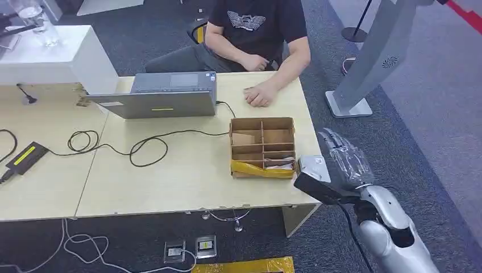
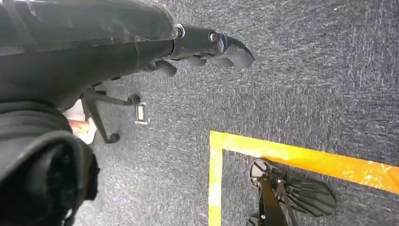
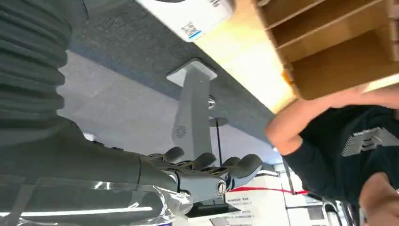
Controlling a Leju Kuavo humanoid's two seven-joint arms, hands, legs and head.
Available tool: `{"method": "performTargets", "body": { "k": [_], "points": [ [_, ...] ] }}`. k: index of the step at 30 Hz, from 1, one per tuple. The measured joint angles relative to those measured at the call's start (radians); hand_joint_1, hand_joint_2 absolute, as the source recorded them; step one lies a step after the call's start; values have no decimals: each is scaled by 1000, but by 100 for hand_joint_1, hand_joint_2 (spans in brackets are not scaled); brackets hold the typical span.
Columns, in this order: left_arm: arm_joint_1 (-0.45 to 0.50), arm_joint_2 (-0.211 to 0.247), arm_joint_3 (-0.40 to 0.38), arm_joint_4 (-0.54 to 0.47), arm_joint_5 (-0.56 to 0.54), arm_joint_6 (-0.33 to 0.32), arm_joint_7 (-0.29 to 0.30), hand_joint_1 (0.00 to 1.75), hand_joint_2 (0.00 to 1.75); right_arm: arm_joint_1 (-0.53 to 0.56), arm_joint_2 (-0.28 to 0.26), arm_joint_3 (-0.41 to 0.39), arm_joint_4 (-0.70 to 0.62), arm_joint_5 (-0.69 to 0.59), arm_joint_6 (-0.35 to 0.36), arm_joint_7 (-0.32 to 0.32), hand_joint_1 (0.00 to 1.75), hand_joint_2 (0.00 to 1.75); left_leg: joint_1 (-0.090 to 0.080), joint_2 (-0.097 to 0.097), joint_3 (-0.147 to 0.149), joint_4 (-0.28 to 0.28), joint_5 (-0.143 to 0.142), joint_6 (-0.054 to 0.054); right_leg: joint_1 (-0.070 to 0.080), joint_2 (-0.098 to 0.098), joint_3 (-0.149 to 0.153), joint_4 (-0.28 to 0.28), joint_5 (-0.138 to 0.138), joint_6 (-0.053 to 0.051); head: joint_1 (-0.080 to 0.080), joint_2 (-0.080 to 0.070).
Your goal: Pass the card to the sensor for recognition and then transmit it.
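Observation:
A divided cardboard box (image 1: 262, 145) stands on the wooden table (image 1: 170, 176), near its right end. What looks like a card (image 1: 279, 162) lies in the box's near right compartment. A small white sensor unit (image 1: 312, 166) sits at the table's right edge, beside the box. My right hand (image 1: 347, 156) hovers just right of the sensor, off the table edge, fingers stretched out and holding nothing. In the right wrist view the same hand (image 3: 202, 174) is wrapped in clear plastic, with the sensor (image 3: 188, 14) and the box (image 3: 329, 42) beyond it. My left hand (image 2: 207, 47) hangs over the carpet, holding nothing.
A person sits at the far side with one hand (image 1: 258, 96) resting on the table. A laptop (image 1: 162, 96), a black cable (image 1: 142, 145) and a power brick (image 1: 25, 156) lie to the left. A grey stand (image 1: 369, 68) rises right of the table. Yellow floor tape (image 2: 291, 157) marks the carpet.

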Motion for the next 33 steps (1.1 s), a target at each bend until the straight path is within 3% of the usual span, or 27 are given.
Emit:
{"method": "performTargets", "body": {
  "k": [5, 17, 33],
  "points": [
    [-3, -6, -15, 0, -2, 2, 0, 0, 0, -14, 68, 16, 62, 32, -67, -18, 0, 175, 1, 0, 0, 0, 0, 0, 0, 0, 0, 0, 0, 0, 0, 0],
    [-4, -5, -34, 0, -6, 1, 0, 0, 0, -82, 161, 34, 192, 33, -80, -64, 0, 175, 1, -1, 0, 0, 0, 0, 0, 0, 0, 0, 0, 0, 0, 0],
    [-4, -2, -50, 0, -13, -2, 0, 0, 0, -112, 194, 47, 274, 33, -70, -76, 0, 175, 1, -1, 0, 0, 0, 0, 0, 0, 0, 0, 0, 0, 0, 0]
  ]
}}
